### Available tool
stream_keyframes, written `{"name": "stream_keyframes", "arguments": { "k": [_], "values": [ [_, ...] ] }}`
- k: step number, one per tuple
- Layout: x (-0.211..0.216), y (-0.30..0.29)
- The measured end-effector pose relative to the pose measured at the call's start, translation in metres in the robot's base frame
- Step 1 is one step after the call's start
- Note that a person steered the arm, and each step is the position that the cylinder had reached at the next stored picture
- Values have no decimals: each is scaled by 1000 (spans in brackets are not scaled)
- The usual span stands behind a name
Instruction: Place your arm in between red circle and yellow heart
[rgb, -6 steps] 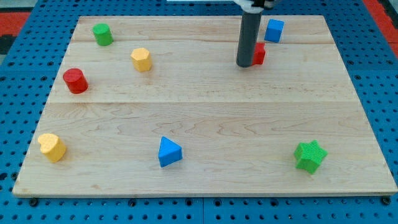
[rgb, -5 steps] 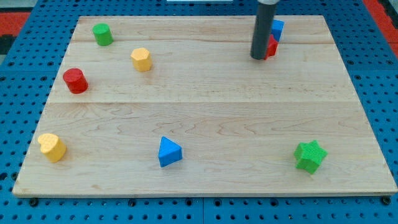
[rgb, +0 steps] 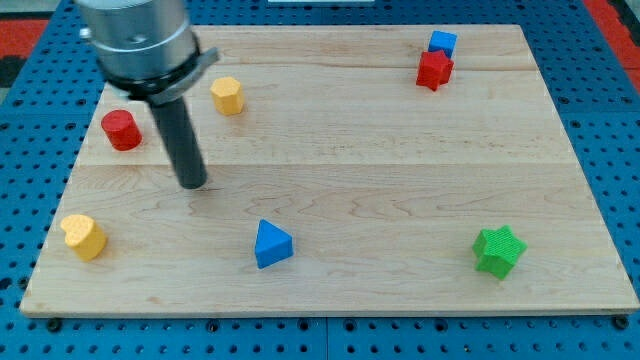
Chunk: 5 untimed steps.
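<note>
The red circle (rgb: 121, 130) sits near the board's left edge. The yellow heart (rgb: 84, 236) lies below it at the view's lower left. My tip (rgb: 192, 184) rests on the wood to the right of both, lower than the red circle and higher than the yellow heart. It stands about 70 px right of the red circle and touches no block. The arm's grey housing hides the green cylinder at the view's top left.
A yellow hexagon-like block (rgb: 228, 95) sits up and right of my tip. A blue triangle (rgb: 271, 244) lies at the bottom middle. A red star (rgb: 434, 70) and blue cube (rgb: 442, 43) are at the top right. A green star (rgb: 498, 250) is at the bottom right.
My tip has swept from beside the red star at the view's top right across the board to the left side, near the red circle. The red star and blue cube sit uncovered.
</note>
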<state>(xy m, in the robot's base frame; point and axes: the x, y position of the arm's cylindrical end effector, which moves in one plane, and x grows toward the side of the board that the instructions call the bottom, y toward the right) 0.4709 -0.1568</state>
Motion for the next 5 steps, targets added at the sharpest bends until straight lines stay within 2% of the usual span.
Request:
{"name": "stream_keyframes", "arguments": {
  "k": [2, 3, 4, 5],
  "values": [
    [8, -9],
    [11, -78],
    [-16, -96],
    [-50, -84]
  ]
}}
